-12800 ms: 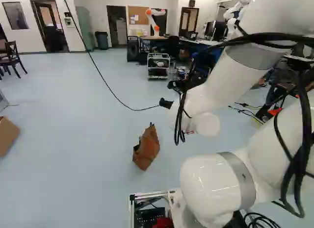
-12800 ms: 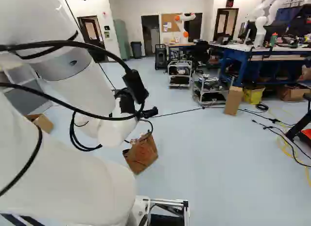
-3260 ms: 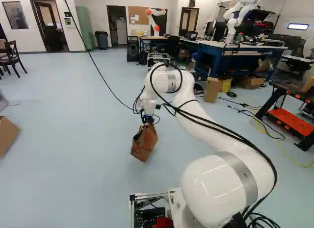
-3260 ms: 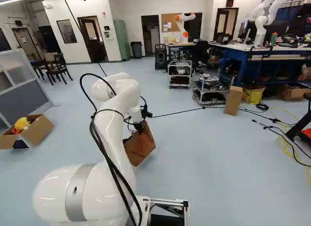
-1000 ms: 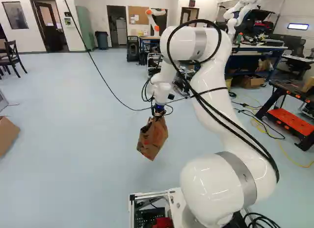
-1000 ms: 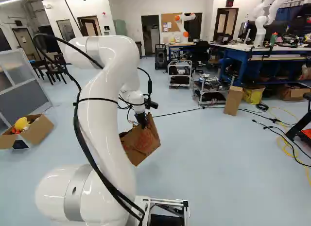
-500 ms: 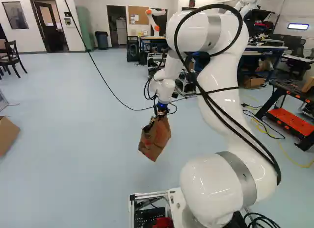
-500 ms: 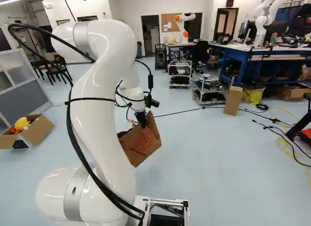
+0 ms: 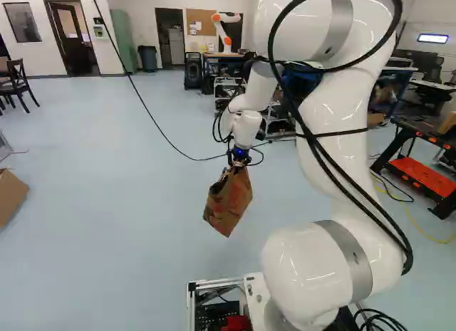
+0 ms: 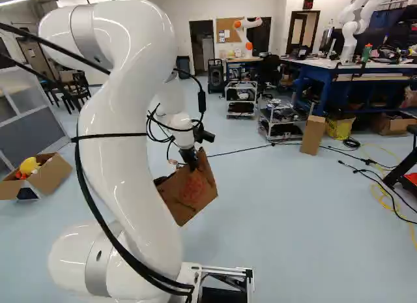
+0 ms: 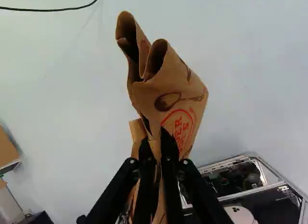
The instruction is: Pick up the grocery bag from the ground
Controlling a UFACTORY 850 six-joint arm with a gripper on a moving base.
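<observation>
Since the earlier frame, the white arm (image 9: 335,117) is folding back at its elbow, carrying the paper bag (image 9: 229,203) along. Beyond the gripper (image 10: 190,162), a black cable (image 11: 48,10) is crossing the floor (image 9: 107,203); well left of the jaws, a cardboard box (image 10: 53,175) is sitting. Only the right base view is showing a yellow item (image 10: 28,165) inside. Both jaws are pinching the bag's top; its brown, creased, red-printed body is hanging below them.

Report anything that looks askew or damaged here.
The brown paper grocery bag hangs tilted, its top crumpled where the black two-fingered gripper pinches it; likely just the grip's doing. I see no tear or spill.
</observation>
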